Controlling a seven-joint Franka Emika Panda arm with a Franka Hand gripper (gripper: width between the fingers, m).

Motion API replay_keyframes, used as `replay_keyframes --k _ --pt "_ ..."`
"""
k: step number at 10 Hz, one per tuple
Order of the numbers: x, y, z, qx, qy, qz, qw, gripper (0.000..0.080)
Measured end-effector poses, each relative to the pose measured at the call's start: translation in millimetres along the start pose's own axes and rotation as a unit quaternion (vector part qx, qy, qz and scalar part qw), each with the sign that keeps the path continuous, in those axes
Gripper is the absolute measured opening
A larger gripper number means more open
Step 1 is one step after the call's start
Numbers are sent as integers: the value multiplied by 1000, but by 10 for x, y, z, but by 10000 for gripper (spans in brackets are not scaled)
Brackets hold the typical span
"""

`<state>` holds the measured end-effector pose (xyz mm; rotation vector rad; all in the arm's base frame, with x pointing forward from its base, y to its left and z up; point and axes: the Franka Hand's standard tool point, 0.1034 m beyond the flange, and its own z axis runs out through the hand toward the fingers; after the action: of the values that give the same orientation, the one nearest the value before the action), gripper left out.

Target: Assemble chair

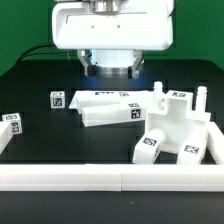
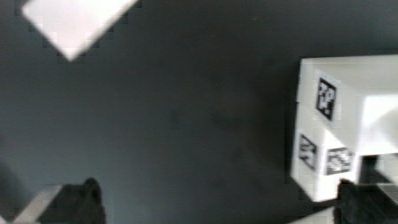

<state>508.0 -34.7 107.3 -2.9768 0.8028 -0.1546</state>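
Sitting at the exterior view's right, 1 boxy white plastic chair seat frame (image 1: 178, 128) has 2 flat white bars (image 1: 112, 115) beside it and 2 small tagged pieces (image 1: 57, 99) farther left; 1 long white rail (image 1: 110, 180) fronts them. The black-fingered gripper (image 2: 222, 203) hangs wide, empty.

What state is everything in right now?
gripper: open, empty, touching nothing.
seat frame: resting loose, unheld.
pegged bar: lying loose, pegs up.
flat tagged pieces: lying flat, unheld.
small tagged block: loose, standing alone.
left tagged part: loose, near the white rail.
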Motion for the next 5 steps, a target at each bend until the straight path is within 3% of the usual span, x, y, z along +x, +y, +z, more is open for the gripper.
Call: replay_keyframes --k 2,5 --pt "-200 135 143 -3 1 79 997 649" --pt "-184 116 137 -2 -2 74 997 649"
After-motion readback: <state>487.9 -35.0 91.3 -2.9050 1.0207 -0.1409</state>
